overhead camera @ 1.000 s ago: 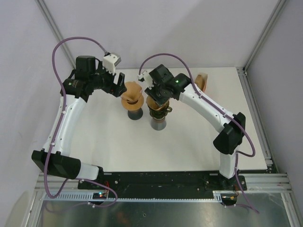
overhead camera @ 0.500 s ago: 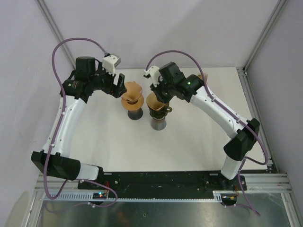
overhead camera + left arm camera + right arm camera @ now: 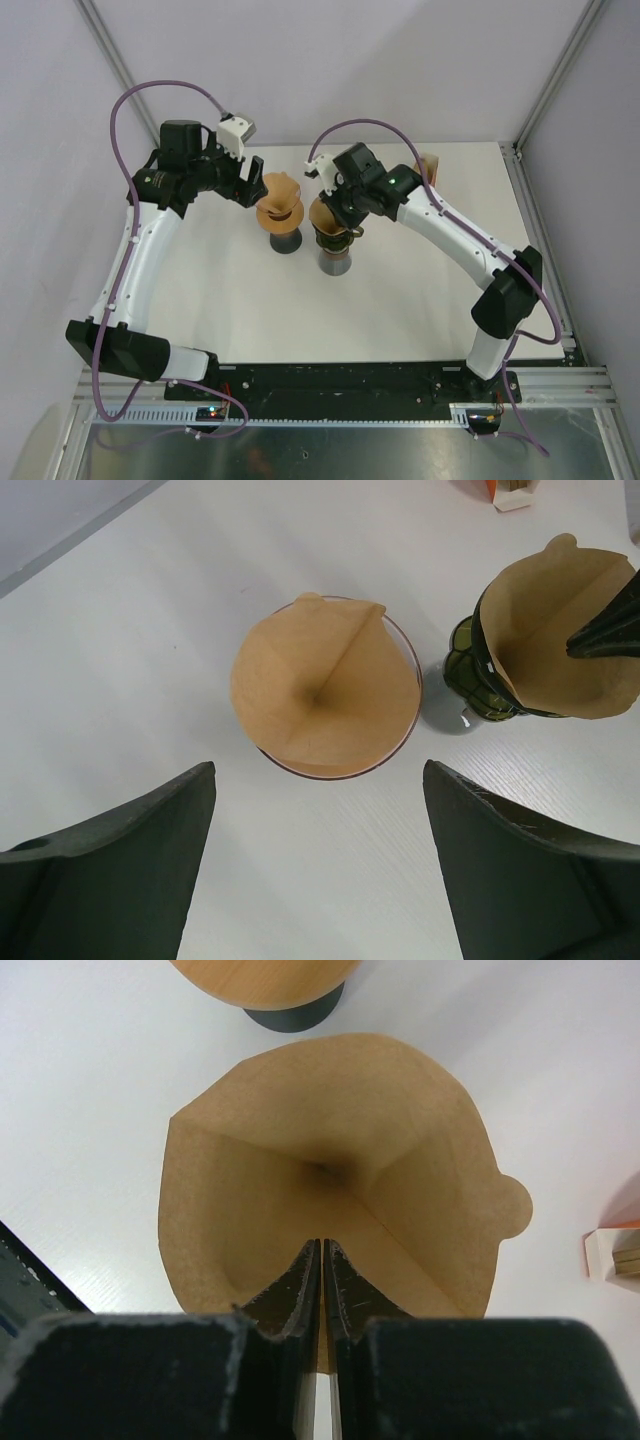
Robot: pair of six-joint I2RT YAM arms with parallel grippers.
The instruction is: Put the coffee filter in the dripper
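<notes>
The coffee filter (image 3: 330, 1150) sits in the green dripper (image 3: 468, 670), with the right gripper (image 3: 321, 1260) pinched closed inside it — the left gripper (image 3: 315, 785) gapes wide beside the dripper. The paper looks thin and floppy — best pinched softly at its rim.

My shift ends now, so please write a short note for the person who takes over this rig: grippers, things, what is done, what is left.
Left gripper: open, hovering above the first filter, which sits in the dripper with the dark base; it touches nothing.
Right gripper: shut, tips down inside the second filter, which sits in the green dripper. Whether it pinches the paper cannot be told.
Done: each dripper holds a filter.
Left: probably lift the right gripper out, check that filter's seating, and draw both arms back.
</notes>
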